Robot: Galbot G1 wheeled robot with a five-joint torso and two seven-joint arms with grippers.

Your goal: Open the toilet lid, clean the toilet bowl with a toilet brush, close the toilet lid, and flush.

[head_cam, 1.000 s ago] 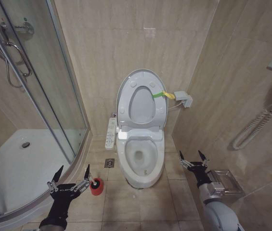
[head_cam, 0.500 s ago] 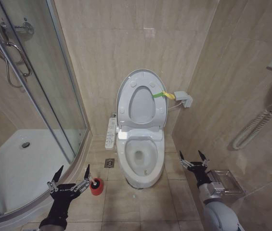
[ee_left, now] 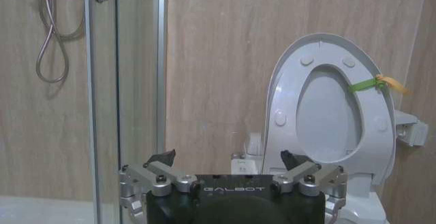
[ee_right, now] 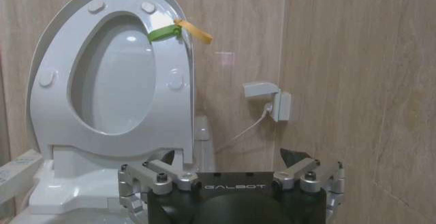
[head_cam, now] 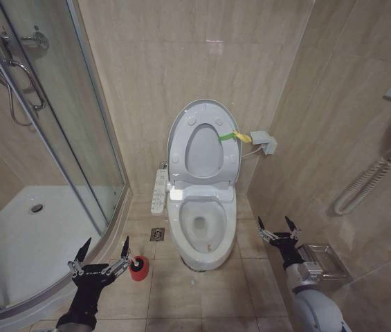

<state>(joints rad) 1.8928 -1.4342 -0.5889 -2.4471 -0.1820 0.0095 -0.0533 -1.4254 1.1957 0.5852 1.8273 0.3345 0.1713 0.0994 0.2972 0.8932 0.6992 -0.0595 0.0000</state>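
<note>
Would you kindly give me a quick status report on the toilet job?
Left tool open, low beside red cup holder. Right tool open, right of white ceramic toilet bowl. Glossy white oval lid upright, bowl exposed. Nothing blocking.

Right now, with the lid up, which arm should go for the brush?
Left, probably. The open left gripper hangs right beside the toilet brush in its red holder. The right gripper, also open, sits across the toilet bowl from it.

White toilet lid (head_cam: 204,142) (yellow-green strap (head_cam: 234,136) at its edge), white toilet bowl (head_cam: 203,228), red cup holder (head_cam: 138,269).
</note>
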